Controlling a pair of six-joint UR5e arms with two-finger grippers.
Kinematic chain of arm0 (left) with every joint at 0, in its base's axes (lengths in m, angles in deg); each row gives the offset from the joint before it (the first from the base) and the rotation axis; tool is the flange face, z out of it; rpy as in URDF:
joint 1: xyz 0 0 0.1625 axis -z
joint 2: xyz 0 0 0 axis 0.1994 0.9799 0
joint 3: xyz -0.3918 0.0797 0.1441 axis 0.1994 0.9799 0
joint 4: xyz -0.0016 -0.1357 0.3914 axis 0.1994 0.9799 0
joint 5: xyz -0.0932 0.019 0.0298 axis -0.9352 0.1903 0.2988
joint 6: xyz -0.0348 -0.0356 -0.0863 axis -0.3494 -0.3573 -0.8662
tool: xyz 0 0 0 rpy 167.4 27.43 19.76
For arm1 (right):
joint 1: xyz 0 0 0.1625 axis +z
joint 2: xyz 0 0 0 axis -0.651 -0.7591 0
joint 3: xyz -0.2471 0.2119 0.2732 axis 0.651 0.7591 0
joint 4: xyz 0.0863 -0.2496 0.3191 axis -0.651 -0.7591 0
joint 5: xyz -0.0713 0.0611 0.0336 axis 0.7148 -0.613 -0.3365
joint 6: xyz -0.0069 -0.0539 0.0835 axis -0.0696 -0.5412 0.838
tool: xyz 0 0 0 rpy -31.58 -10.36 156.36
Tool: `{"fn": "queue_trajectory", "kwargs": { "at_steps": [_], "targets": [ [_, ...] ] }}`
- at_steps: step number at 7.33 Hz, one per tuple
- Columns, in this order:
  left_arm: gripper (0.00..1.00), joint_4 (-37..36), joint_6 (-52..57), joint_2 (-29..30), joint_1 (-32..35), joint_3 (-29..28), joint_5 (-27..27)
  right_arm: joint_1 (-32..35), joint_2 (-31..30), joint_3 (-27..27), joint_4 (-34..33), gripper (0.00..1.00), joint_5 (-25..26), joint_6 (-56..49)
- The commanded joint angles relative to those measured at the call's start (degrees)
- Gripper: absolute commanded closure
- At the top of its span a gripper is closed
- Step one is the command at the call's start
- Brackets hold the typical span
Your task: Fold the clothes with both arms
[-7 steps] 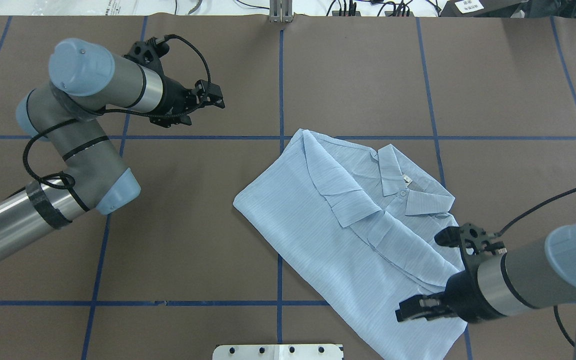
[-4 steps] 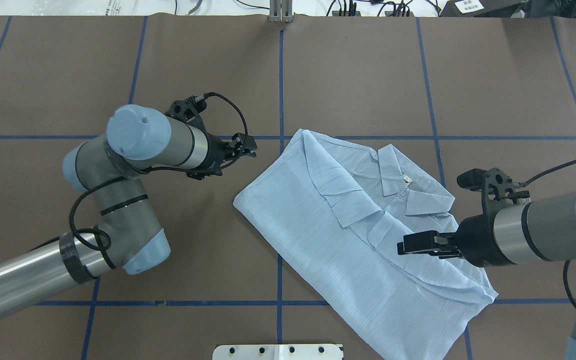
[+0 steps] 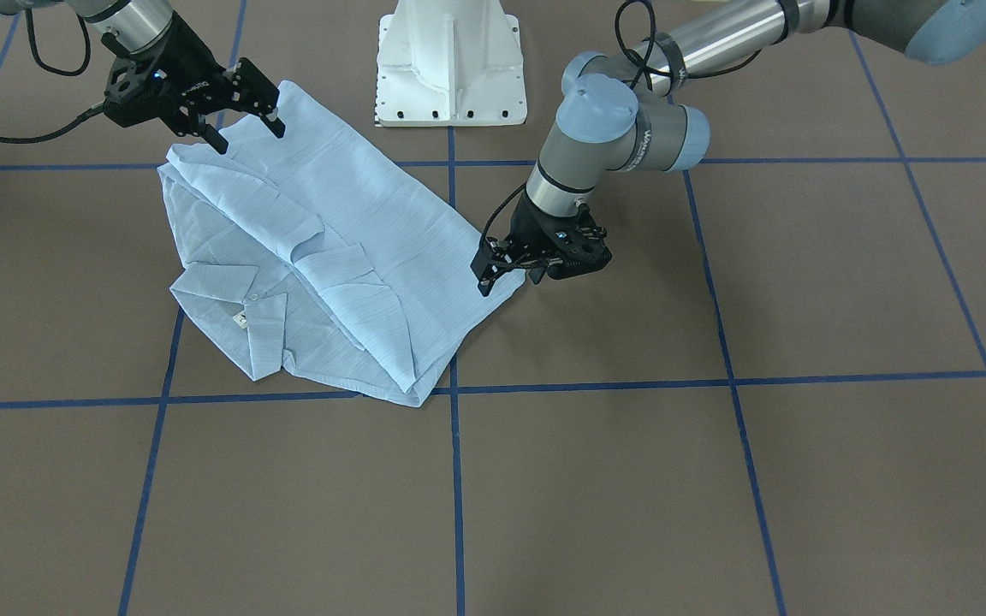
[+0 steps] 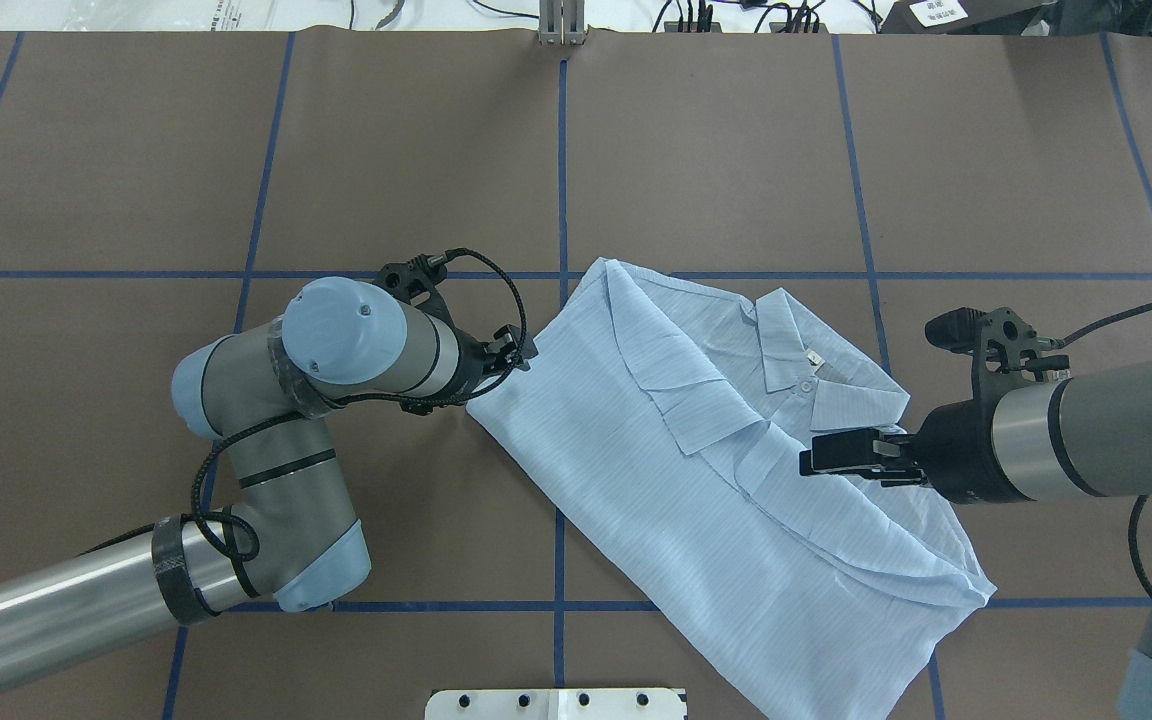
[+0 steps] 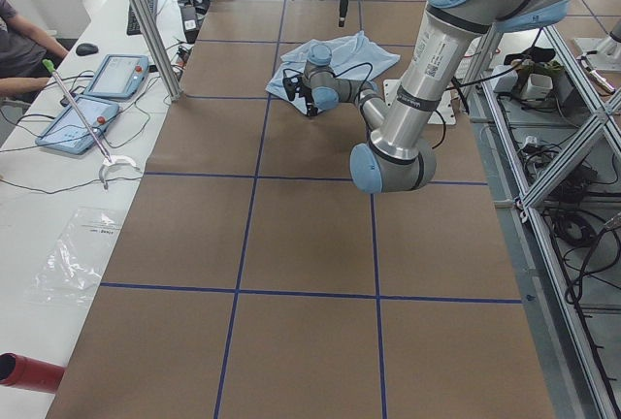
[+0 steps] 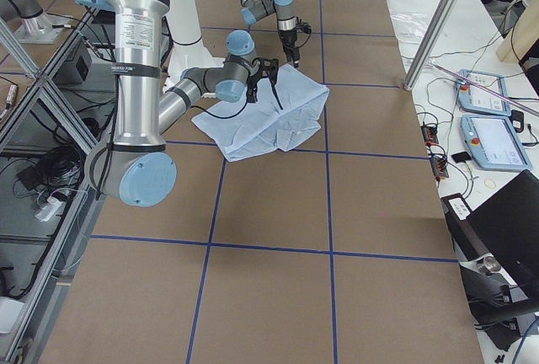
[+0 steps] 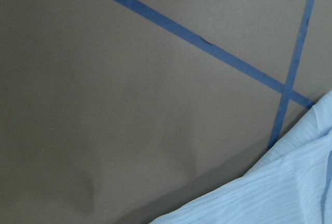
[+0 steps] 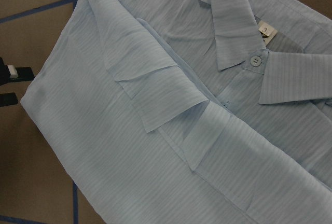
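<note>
Shirt point(image 8: 129, 156) label point(image 8: 265, 30) numeral: right wrist only

Bare tabletop point(image 4: 716, 150) rings the shirt point(image 4: 636, 470); the white pedestal point(image 3: 450, 60) stands near one edge.

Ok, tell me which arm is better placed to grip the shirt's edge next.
Left, probably. The left gripper sits low at the side edge of the shirt, with its jaws apart. The right gripper hangs open higher up, over the shirt's front.
</note>
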Motion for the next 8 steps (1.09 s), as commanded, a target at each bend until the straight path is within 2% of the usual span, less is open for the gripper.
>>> {"fn": "queue_trajectory", "kwargs": {
  "at_steps": [1,4,5,6,7,8],
  "targets": [
    [0.10,-1.3,0.0,-0.1,-1.6,0.0,0.0,0.5,0.0,0.0,0.0,0.00,0.1,0.0],
    [0.23,-1.5,0.1,-0.3,-1.6,1.2,-0.1,0.9,0.1,0.0,0.0,0.00,0.0,0.0],
    [0.39,-4.1,0.1,-0.2,-1.7,2.6,-0.2,0.9,0.0,0.1,0.0,0.00,0.0,0.0],
    [0.66,-6.5,0.1,-0.2,-1.9,4.6,-0.6,0.9,0.0,0.1,0.0,0.00,0.0,0.0],
    [0.98,-6.7,0.1,-0.2,-2.0,5.0,-0.7,1.0,0.0,0.1,-0.1,0.00,0.1,0.0],
    [1.00,-6.6,0.2,-0.2,-2.3,4.9,-0.7,1.1,0.0,0.2,-0.1,0.00,0.1,0.0]
  ]
}}
